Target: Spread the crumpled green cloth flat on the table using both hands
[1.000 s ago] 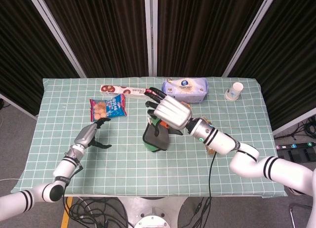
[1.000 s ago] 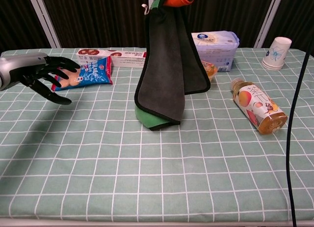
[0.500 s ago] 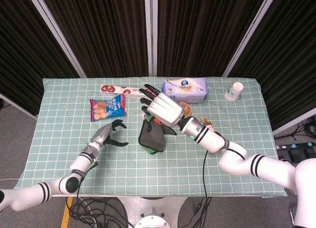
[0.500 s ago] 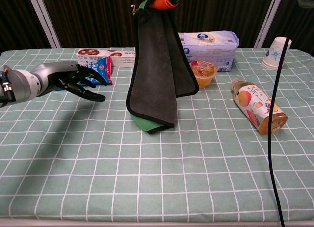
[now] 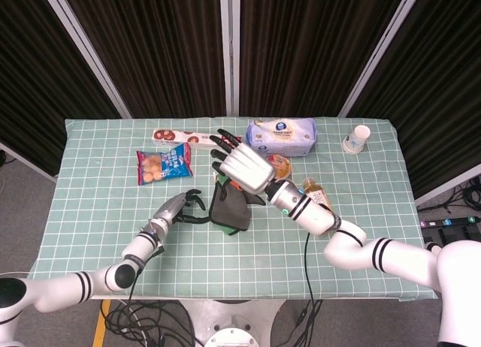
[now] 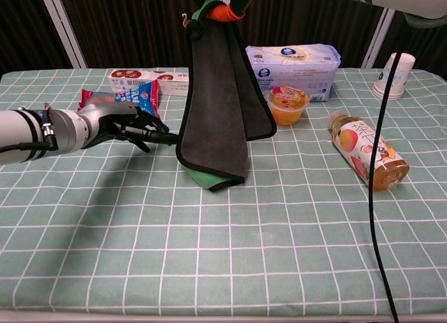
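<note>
The cloth (image 6: 218,106), dark grey with a green underside, hangs in a long fold from my right hand (image 5: 242,167). That hand grips its top corner high above the table (image 5: 83,234). The cloth's lower end (image 5: 228,212) rests on the checked tablecloth. In the chest view only the fingers of the right hand (image 6: 234,0) and part of its arm show at the top edge. My left hand (image 6: 122,124) reaches in low from the left. Its fingers are apart and their tips are at the cloth's left edge. In the head view the left hand (image 5: 179,209) lies right beside the cloth.
A blue snack bag (image 6: 129,99) and a biscuit box (image 6: 150,80) lie behind the left hand. Right of the cloth are a jelly cup (image 6: 288,104), a pack of wipes (image 6: 293,66), a lying bottle (image 6: 367,149) and a paper cup (image 6: 392,75).
My left hand has moved right across the table until its fingertips reach the cloth's left edge. The right hand has shifted the hanging cloth slightly left.
</note>
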You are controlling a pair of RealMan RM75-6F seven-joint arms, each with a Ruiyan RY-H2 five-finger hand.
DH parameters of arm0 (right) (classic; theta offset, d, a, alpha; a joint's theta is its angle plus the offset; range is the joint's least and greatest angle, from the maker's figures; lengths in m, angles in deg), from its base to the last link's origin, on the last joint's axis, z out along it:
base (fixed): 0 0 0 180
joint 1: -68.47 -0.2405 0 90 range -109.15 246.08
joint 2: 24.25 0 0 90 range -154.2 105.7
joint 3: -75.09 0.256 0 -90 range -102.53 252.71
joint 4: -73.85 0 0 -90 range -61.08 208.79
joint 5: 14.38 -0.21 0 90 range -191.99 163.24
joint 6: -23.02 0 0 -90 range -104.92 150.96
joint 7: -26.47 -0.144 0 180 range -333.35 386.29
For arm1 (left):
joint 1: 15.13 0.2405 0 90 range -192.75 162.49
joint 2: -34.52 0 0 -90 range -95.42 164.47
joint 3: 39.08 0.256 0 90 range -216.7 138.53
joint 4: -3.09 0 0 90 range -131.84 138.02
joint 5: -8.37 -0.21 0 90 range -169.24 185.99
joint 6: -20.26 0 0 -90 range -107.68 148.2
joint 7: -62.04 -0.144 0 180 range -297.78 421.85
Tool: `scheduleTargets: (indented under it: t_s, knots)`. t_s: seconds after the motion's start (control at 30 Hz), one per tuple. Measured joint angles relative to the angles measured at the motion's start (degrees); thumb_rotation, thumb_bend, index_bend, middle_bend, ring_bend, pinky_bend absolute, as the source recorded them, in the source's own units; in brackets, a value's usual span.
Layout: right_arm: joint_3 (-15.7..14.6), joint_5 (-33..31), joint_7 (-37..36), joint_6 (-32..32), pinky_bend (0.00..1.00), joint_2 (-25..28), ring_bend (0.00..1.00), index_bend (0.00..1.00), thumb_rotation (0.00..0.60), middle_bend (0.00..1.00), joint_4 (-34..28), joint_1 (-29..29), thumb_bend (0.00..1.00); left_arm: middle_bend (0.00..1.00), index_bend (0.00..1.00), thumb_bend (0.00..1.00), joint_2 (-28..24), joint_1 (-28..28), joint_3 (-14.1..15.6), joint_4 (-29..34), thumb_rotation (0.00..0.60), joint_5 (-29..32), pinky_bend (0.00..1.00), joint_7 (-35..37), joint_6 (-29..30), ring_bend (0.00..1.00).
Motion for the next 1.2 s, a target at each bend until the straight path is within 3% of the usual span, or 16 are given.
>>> scheduleTargets:
  t_s: [0.3,0.47,0.7,1.07,1.2]
  knots:
    - [0.2,-1.7,1.6,0.3,0.08,-0.3,0.08,0.69,0.6,0.31,-1.1,0.2,0.46,0.2,0.54,0.16,1.3,-1.2,1.0,2.2,0.356,0.6,0.24,-3.2,3.3,0.17]
    - [0.4,-2.3,2.5,0.9,0.08,-0.6,0.08,0.69,0.6,0.31,-1.5,0.4,0.46,0.2,0.56,0.17,3.5,-2.3,1.3,1.3,0.404,1.5,0.24,-6.3,6.1,0.17]
    - [0.6,-3.4,4.7,2.0,0.08,-1.2,0.08,0.69,0.6,0.31,-2.0,0.8,0.46,0.21,0.57,0.17,7.2,-4.2,0.6,-2.0,0.425,7.4,0.24,-10.2,8.3,0.17]
    - [1.5,-6.1,8.9,3.0,0.08,-2.9,0.08,0.69,0.6,0.31,-2.7,0.7,0.46,0.24,0.62,0.2,9.2,-5.4,-2.1,-5.0,0.429,12.6,0.24,-9.9,6.0,0.17]
    - [2.0,-6.9,10.0,3.2,0.08,-3.7,0.08,0.69,0.6,0.31,-3.1,0.4,0.46,0.26,0.66,0.23,9.2,-5.2,-3.1,-5.7,0.463,13.6,0.24,-8.7,4.8,0.17]
